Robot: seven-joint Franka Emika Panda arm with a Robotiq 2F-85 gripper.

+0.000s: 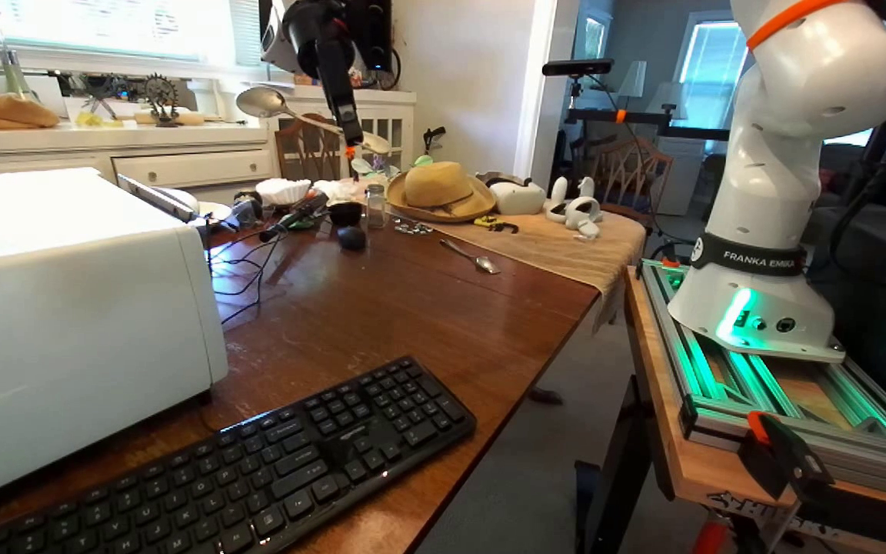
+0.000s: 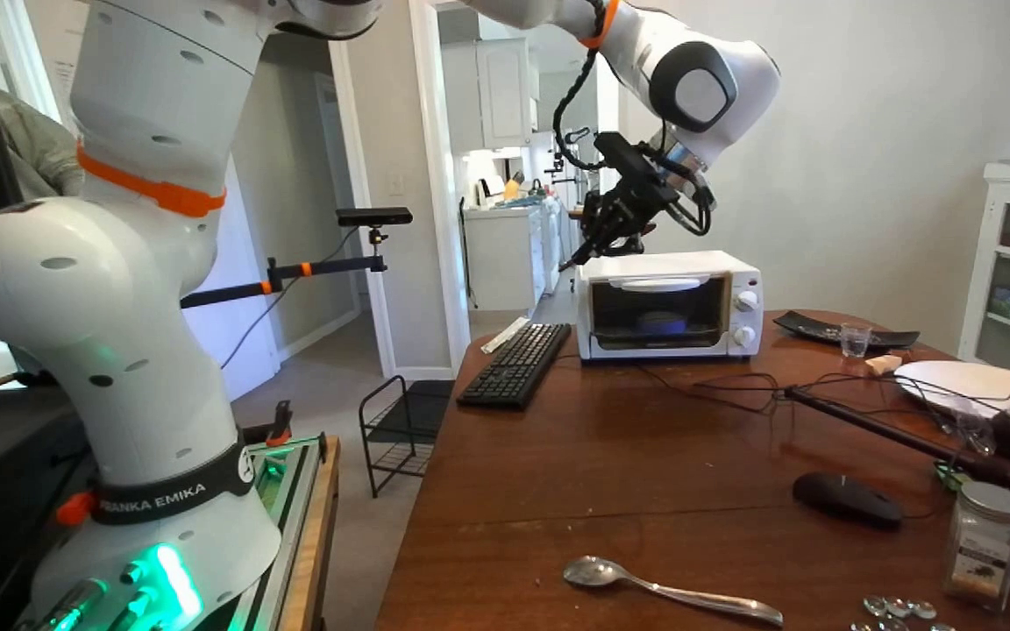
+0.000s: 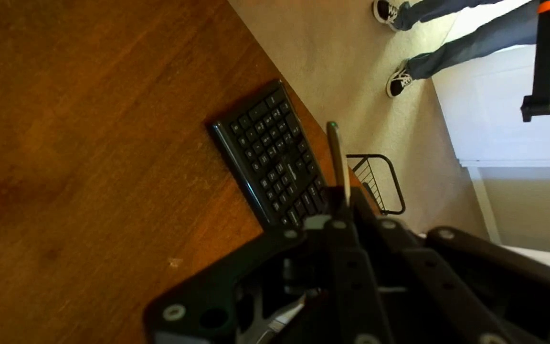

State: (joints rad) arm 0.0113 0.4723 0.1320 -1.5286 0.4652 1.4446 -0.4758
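Note:
My gripper (image 1: pixel 349 138) is raised over the table, its fingers closed on the handle of a metal spoon (image 1: pixel 261 101). In an exterior view the spoon's bowl sticks out to one side of the fingers and the handle's end to the other. In an exterior view the gripper (image 2: pixel 586 254) is above the keyboard, near the toaster oven; the spoon is hard to make out there. In the wrist view the spoon's thin handle (image 3: pixel 338 153) sticks out past the fingertips (image 3: pixel 344 205), seen edge-on. Another spoon (image 1: pixel 471 257) lies on the table, also in an exterior view (image 2: pixel 672 593).
A white toaster oven (image 1: pixel 81 308) (image 2: pixel 743 298) and a black keyboard (image 1: pixel 281 469) (image 2: pixel 518 364) (image 3: pixel 275 148) stand on the brown table. A mouse (image 2: pixel 847 499), a glass jar (image 2: pixel 985 548), loose cables, a plate (image 2: pixel 935 375) and a straw hat (image 1: pixel 439 185) are farther along. A person's legs (image 3: pixel 466 48) show beyond the table's edge.

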